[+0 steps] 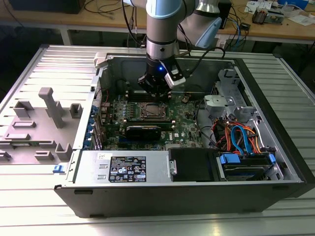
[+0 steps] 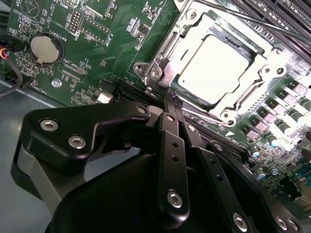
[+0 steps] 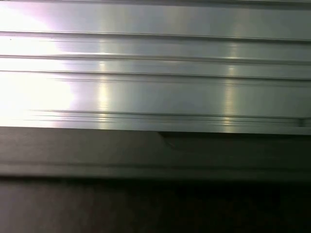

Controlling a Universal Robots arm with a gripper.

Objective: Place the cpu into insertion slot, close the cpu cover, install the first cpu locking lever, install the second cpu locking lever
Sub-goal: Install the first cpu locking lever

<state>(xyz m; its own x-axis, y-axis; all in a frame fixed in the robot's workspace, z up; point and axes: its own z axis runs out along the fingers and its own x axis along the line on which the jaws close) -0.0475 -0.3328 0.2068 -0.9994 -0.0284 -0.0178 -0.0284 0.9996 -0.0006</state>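
Gripper [image 2: 174, 99] fingers stand pressed narrow together, holding nothing, tips just beside the near edge of the insertion slot [image 2: 214, 63], where the cpu [image 2: 212, 68] already lies under the closed cpu cover [image 2: 171, 44]; judging so, a locking lever step is in hand, needing a careful push on the thin lever.

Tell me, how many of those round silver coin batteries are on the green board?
1. The coin battery sits on the green motherboard, apart from the cpu, in the second wrist view. The gripper covers part of the board, so more could be hidden.
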